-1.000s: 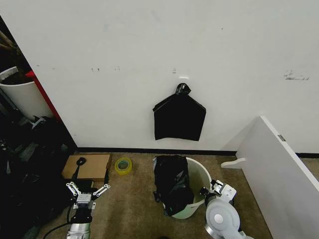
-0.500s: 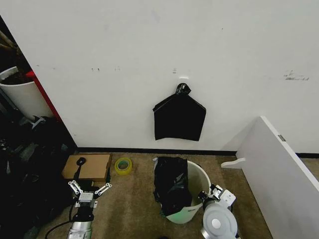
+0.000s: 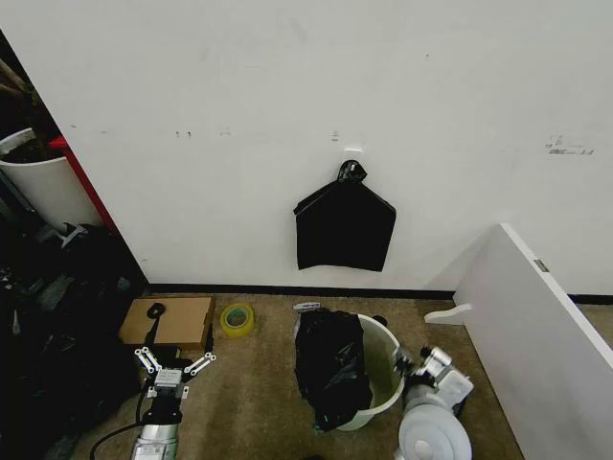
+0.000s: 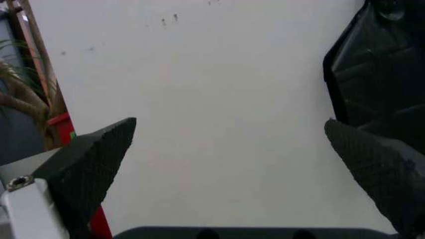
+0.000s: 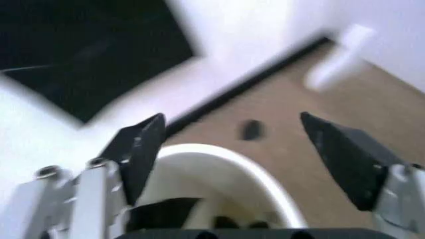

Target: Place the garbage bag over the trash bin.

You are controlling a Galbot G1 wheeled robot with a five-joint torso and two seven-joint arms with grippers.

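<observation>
- The trash bin (image 3: 383, 374), a round white plastic bucket tapering toward its base, stands on the brown carpeted floor (image 3: 259, 402) in front of the white wall (image 3: 287, 115).
- The garbage bag (image 3: 330, 364), thin glossy black plastic full of crinkles, hangs loosely over the bin's left rim and drapes down its outer left side; the right part of the rim is bare.
- The right gripper (image 3: 419, 362), white and silver, sits just right of the bin near its rim; in the right wrist view its dark ridged fingers (image 5: 143, 149) are spread wide apart with nothing between them, and the bin's smooth curved rim (image 5: 232, 169) lies below.
- The left gripper (image 3: 174, 366) hangs low on the left, well apart from the bin, its pale fingers splayed and empty; in the left wrist view the textured black pads (image 4: 93, 159) frame plain wall.
- A flat, squarish black bundle (image 3: 345, 225), knotted at its top, hangs on the wall beyond the bin.
- A flat cardboard box (image 3: 172, 321) and a yellow-green tape roll (image 3: 237, 317) lie on the floor at the far left.
- A slanted white panel (image 3: 541, 326) leans at the right.
</observation>
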